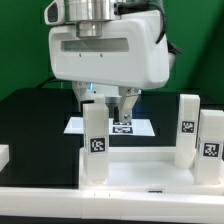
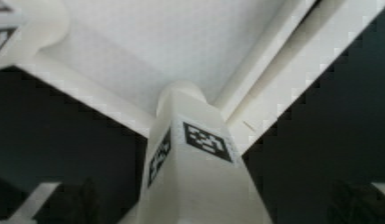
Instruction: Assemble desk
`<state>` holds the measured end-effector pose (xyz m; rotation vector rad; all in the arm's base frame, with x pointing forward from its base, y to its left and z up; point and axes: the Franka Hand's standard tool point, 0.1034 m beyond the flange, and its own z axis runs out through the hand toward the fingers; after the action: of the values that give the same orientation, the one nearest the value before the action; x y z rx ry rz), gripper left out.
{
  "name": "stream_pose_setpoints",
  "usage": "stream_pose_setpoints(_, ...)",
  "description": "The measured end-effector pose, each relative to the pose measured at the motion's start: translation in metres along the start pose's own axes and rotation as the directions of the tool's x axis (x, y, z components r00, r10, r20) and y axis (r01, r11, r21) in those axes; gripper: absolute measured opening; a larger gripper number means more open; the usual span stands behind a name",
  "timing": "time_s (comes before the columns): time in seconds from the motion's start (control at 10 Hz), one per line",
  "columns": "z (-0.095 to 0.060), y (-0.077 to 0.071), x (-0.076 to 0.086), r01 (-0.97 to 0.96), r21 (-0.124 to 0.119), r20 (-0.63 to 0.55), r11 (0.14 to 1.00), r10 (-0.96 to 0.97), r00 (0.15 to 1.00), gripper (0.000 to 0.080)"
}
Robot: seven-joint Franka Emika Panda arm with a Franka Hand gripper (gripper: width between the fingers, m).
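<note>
The desk's white rimmed panel lies flat at the front of the table. One white square leg with a black-and-white tag stands upright in the panel's corner on the exterior view's left. My gripper hangs over that leg's top, open, with a finger on each side and neither touching it. In the wrist view the leg rises between the jaws with dark gaps on both sides, and the panel lies beyond it. My gripper holds nothing.
Two more tagged legs stand upright at the exterior view's right, by the panel. The marker board lies on the black table behind the gripper. A white part shows at the left edge.
</note>
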<state>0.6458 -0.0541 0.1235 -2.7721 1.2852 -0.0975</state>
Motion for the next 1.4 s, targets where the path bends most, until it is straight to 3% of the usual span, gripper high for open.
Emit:
stream_pose_setpoints(0.2,0.0000,0.0002,0.0002,0.136,-0.001,0.000,0.991,-0.136,0.991,0.0649)
stream_pose_setpoints(0.3,-0.0001,0.0012,0.0008,0.256,-0.017,-0.006,0.966,-0.256,0.967,0.0649)
stream_pose_setpoints(0.6,-0.0002,0.0009,0.0012,0.492,-0.027,-0.005,0.870,-0.492,0.870,0.0649)
stream_pose_setpoints(1.0,0.0016,0.0031,0.0024,0.706,-0.035,0.005,0.707,-0.707,0.708,0.0649)
stream_pose_setpoints(1.4,0.0007,0.0055,0.0052,0.890,-0.057,0.028,0.452,-0.891,0.454,0.0649)
